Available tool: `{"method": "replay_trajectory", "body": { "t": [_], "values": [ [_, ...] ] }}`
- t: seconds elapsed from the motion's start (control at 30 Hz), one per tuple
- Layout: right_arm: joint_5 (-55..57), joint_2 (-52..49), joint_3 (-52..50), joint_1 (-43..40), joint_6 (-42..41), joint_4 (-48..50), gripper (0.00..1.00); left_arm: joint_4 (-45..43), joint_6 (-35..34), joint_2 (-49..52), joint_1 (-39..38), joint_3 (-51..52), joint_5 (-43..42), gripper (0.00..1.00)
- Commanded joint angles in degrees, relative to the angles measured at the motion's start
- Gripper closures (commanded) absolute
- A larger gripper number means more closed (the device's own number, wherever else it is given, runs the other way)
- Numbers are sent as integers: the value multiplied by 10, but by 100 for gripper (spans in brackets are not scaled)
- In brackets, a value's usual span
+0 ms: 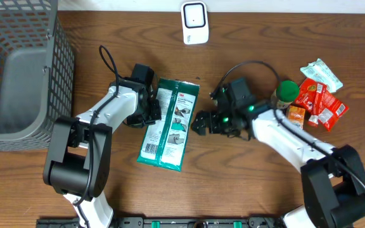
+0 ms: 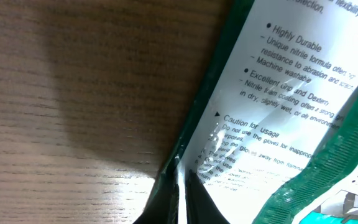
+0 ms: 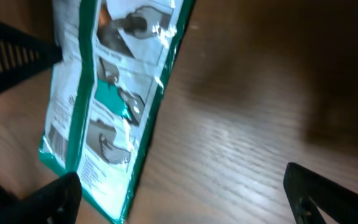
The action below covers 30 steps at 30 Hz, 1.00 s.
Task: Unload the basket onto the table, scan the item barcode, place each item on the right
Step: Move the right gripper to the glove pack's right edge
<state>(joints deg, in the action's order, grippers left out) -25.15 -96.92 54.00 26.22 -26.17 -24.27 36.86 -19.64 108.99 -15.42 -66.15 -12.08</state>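
Left gripper (image 2: 182, 190) closed, glove pack (image 1: 168, 125) edge pinched

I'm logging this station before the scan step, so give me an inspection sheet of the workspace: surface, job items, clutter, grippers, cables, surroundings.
Surface: brown wooden table.
Job's things: glove package lying flat mid-table; white scanner at the far edge, apart from it.
Clutter: green-lidded jar, red snack packets and a white-green packet, grouped at the right.
Grippers: left gripper shut on the package's left edge; right gripper open beside its right edge.
Cables: left arm's black cable and right arm's black cable loop over the table; neither crosses the package.
Surroundings: grey mesh basket at the left.
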Motion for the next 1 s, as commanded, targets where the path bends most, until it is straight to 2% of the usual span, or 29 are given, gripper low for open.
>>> {"method": "replay_trajectory", "body": {
  "t": [0.0,0.2,0.47,0.63,0.77,0.97],
  "values": [
    [-8,-2,-38,20,-70,48,1,4,1,8,4,4,26,91],
    [24,-2,-79,52,-127,124,3,17,1,6,6,19,71,91],
    [89,-2,-80,86,-127,132,4,21,14,-1,6,25,45,91],
    [115,-2,-80,99,-127,132,4,31,21,-50,6,1,22,91],
    [116,-2,-80,100,-127,132,4,33,20,-97,6,1,42,91],
    [116,-2,-80,100,-127,132,4,33,18,-93,6,20,89,91]
  ]
}}
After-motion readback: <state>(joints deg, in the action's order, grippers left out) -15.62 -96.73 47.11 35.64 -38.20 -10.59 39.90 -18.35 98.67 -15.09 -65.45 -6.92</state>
